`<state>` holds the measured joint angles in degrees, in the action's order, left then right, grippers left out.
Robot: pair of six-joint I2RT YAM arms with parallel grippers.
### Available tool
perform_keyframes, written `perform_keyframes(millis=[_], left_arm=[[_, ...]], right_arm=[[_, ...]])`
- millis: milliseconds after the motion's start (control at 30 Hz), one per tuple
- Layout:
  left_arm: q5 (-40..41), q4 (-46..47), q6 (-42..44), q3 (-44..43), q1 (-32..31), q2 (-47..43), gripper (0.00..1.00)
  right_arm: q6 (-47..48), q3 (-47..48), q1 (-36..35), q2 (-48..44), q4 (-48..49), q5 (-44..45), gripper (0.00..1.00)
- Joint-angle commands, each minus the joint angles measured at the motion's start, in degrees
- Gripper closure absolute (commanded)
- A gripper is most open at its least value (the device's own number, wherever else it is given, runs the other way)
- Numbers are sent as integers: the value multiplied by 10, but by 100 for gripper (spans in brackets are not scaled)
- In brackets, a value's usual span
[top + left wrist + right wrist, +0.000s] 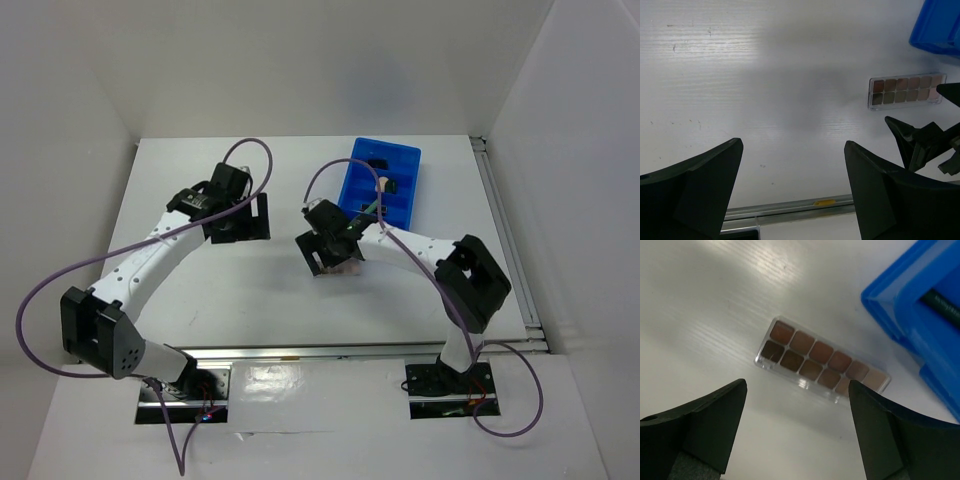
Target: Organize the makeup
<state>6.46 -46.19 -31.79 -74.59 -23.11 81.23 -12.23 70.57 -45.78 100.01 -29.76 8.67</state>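
Lying flat on the white desk (250, 290), the palette (822, 365) sits close to the desk's middle, a little toward 5 o'clock in the top view, where only a pinkish edge of it (346, 267) shows under the right arm (420, 245). It is a clear strip with two rows of pans that run from dark brown at one end to pale pink-beige at the other.

The right jaws stand wide apart above it, one dark finger (700, 425) on each side of the right wrist view. Nothing is between them, and the palette touches neither.

The blue bin (385, 146) stands at 1 o'clock from the desk's middle. In the right wrist view its corner (900, 295) lies at 2 o'clock from the palette, near it but apart. A dark-green stick (942, 307) rests inside that corner. From above, a few small dark items and one beige one show in the bin's compartments, too small to name.

The left arm (150, 250) reaches to about 10 o'clock from the desk's middle, well apart from the palette. The left jaws are also spread wide over bare desk, gripping nothing. In the left wrist view the palette (906, 91) lies at 2 o'clock, with the bin's edge (937, 27) above it and the right arm's dark fingers (920, 145) at 5 o'clock of it.
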Motion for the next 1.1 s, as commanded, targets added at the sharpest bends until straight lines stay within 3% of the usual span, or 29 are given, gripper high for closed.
perform_keyframes(millis=[0, 167, 367, 567, 1067], left_arm=[[1, 15, 1, 10, 1, -27, 4], [13, 10, 7, 5, 1, -27, 2], [25, 10, 7, 0, 1, -21, 2], [42, -2, 7, -6, 1, -10, 2], [58, -2, 7, -16, 1, 1, 2]], right_arm=[[77, -19, 2, 6, 90, 21, 10], [124, -64, 52, 1, 180, -71, 10], [158, -75, 69, 13, 202, -144, 8], [158, -75, 89, 36, 198, -213, 1], [136, -120, 83, -16, 131, -238, 1]])
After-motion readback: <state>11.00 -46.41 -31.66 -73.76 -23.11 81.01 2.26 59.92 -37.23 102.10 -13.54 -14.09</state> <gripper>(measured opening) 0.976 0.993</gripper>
